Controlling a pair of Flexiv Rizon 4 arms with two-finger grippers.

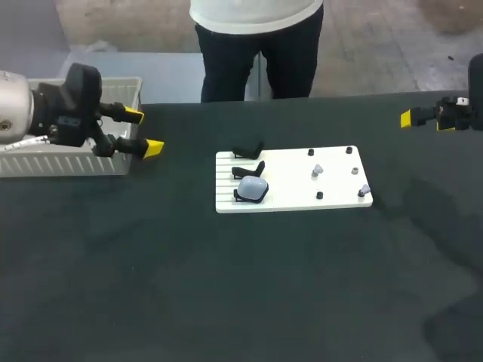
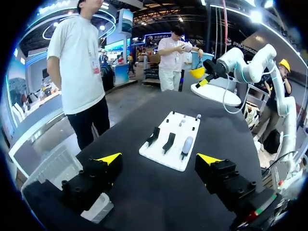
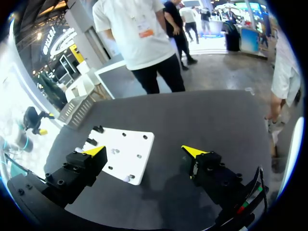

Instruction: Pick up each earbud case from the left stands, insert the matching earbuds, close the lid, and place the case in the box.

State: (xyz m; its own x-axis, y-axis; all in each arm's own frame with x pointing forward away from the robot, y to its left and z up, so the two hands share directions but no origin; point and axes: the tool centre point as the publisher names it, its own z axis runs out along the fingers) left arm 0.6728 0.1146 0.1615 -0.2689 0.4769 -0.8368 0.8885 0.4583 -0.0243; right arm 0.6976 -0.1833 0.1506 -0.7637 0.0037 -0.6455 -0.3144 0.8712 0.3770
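Our left gripper (image 1: 143,132) hangs open and empty at ten o'clock on the table (image 1: 226,286), just beside the white box (image 1: 68,162). Our right gripper (image 3: 144,152), open and empty too, is at two o'clock. The earbud case (image 1: 253,187) rests on the central white board (image 1: 302,197), earbuds (image 1: 318,171) at its three o'clock.

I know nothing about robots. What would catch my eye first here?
The flat white board in the middle of the dark table, with a pale rounded earbud case sitting in the nearest of its three black stands. Then the yellow-tipped left claw, open beside the white slatted plastic box at the table's left edge.
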